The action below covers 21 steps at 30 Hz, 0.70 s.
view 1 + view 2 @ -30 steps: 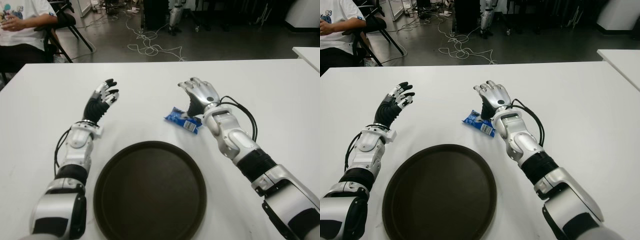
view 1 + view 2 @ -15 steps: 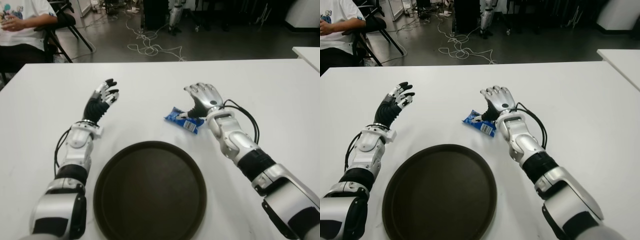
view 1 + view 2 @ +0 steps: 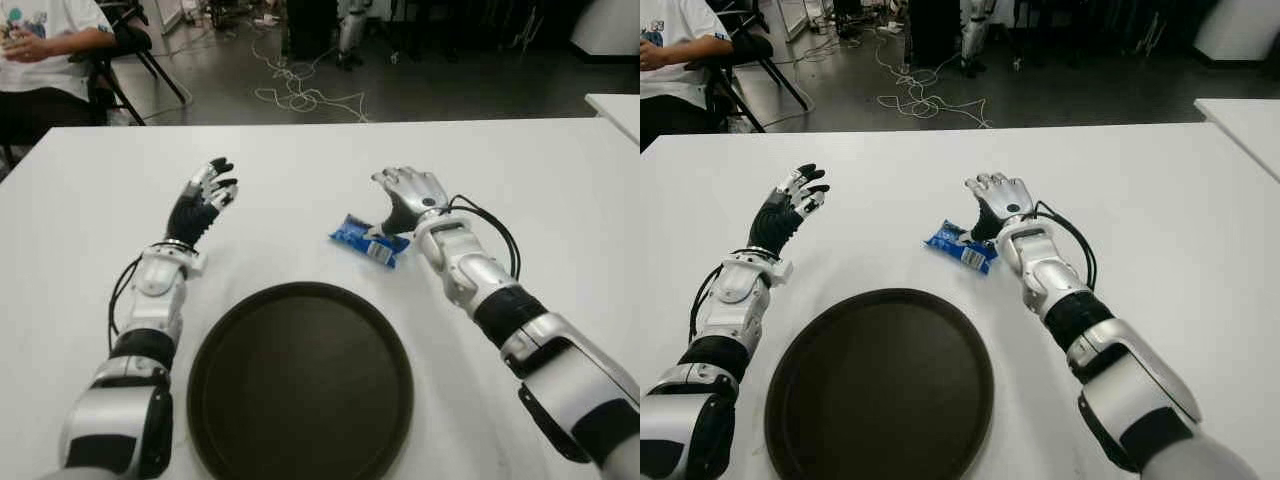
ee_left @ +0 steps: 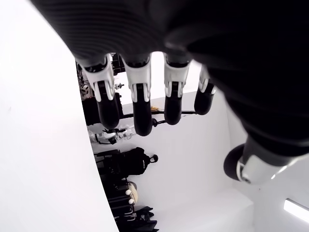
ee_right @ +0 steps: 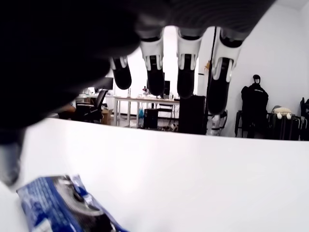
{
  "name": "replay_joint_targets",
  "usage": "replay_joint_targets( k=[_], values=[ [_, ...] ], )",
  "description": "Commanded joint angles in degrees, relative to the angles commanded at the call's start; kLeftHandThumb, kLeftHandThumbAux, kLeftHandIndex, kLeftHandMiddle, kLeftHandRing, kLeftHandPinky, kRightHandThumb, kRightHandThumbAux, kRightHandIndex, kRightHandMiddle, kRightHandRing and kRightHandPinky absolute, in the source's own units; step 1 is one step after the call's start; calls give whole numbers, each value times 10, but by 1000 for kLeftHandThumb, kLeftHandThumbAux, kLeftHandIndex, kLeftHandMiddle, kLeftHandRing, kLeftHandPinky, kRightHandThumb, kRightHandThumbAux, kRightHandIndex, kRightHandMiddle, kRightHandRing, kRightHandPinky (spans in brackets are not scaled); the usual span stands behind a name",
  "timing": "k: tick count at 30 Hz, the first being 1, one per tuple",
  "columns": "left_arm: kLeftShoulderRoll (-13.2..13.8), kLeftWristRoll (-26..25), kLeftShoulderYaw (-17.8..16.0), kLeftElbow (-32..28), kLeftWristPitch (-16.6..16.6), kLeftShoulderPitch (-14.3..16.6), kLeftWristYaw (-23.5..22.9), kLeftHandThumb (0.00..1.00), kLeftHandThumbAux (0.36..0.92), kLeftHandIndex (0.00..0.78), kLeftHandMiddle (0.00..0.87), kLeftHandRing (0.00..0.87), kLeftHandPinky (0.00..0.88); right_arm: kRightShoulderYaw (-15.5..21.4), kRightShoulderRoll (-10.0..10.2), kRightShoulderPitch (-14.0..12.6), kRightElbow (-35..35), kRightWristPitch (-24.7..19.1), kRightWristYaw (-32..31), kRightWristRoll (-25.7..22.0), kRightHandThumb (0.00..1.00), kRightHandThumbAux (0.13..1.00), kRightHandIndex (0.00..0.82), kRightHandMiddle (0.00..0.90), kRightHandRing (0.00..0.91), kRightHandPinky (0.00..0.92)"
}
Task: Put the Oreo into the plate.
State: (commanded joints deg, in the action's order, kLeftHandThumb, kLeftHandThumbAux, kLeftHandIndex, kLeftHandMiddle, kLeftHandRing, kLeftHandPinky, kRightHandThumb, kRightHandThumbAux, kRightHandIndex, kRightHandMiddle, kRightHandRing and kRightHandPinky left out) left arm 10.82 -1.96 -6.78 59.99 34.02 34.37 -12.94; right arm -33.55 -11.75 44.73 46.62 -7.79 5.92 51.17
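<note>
— Blue Oreo packet (image 3: 368,239): where does it lie?
— On the white table (image 3: 560,190), beyond the dark plate (image 3: 300,380); right robot hand (image 3: 405,196) just beside it, fingers spread, holding nothing.
— Left robot hand (image 3: 205,199)?
— Raised left of it, fingers spread, empty.

Left hand (image 3: 203,203): black palm, silver back, fingers with white-silver segments and black tips. Right hand (image 3: 407,193): silver metallic back, dark palm, fingers white at the base with black tips in the wrist view. Both forearms are silver-grey shells, with a ribbed black band at each elbow joint and glossy black-and-silver upper arm covers. Black cable loop (image 3: 497,236) runs from the right wrist along the forearm; thinner black cable (image 3: 119,290) beside the left forearm.
</note>
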Motion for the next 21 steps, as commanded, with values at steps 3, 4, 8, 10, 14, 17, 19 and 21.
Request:
replay_joint_targets(
  k=[3, 4, 8, 10, 14, 17, 19, 21],
  values=[
    [0, 0, 0, 1, 2, 0, -1, 170, 542, 98, 151, 150, 184, -1, 2, 3, 9, 2, -3, -4, 0, 658, 121, 121, 149, 294],
    [0, 0, 0, 1, 3, 0, -1, 170, 542, 99, 152, 151, 185, -2, 3, 4, 13, 3, -4, -6, 0, 667, 121, 119, 148, 294],
    [0, -1, 0, 2, 4, 0, -1, 171, 538, 101, 148, 154, 188, -3, 6, 7, 23, 5, -3, -10, 0, 724, 121, 111, 145, 294],
    [-1, -1, 0, 2, 4, 0, -1, 171, 537, 101, 146, 151, 180, -3, 7, 8, 28, 7, -2, -11, 0, 743, 120, 111, 147, 301],
    [0, 0, 0, 3, 3, 1, 0, 169, 534, 101, 143, 148, 173, -3, 10, 9, 38, 12, 4, -11, 0, 782, 126, 121, 155, 308],
    [0, 1, 0, 4, 2, 2, 1, 173, 537, 100, 144, 147, 166, -3, 10, 10, 43, 18, 8, -11, 0, 812, 135, 133, 168, 297],
    [0, 1, 0, 6, 2, 3, 2, 176, 538, 100, 145, 146, 162, -3, 10, 11, 47, 20, 9, -12, 0, 824, 138, 138, 174, 292],
    [1, 2, 1, 9, 2, 4, 3, 184, 539, 108, 151, 151, 176, -2, 11, 12, 49, 22, 10, -12, 0, 840, 124, 117, 151, 264]
  ],
)
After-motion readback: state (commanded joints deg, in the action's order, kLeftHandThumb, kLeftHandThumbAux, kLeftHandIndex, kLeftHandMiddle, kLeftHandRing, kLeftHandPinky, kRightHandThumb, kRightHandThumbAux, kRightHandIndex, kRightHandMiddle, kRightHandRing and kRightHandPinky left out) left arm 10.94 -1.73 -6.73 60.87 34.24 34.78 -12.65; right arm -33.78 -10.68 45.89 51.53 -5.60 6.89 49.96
